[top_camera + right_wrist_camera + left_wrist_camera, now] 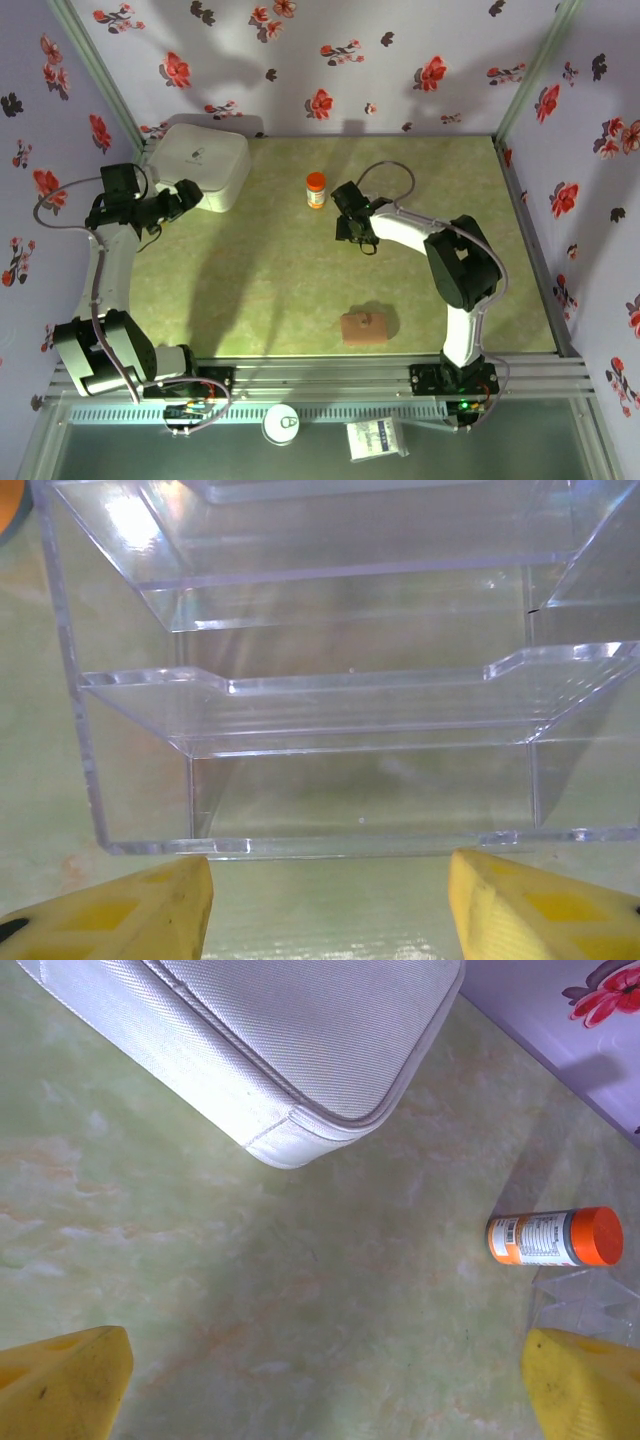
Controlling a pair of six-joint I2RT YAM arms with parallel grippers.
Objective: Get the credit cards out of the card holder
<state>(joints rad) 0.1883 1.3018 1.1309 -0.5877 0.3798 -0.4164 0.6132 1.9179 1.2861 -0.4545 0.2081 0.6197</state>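
1. I saw the card holder (362, 327) lying flat on the green marbled surface (250, 290) near the front edge, close to the right arm's base and well apart from both arms' working ends.
2. It looked like a small reddish-brown leather-like rectangle, folded shut, with a tiny clasp on its top face.
3. The left fingers (188, 195) stood as wide apart as they go, with nothing between them. They were just beside a white case (205, 160) at the back left.
4. From the left wrist I saw an orange-capped bottle (553, 1237) standing upright beyond them.
5. The right fingers (352, 228) were partly spread and held nothing. A clear plastic box (350, 730) sat just ahead of their yellow tips.
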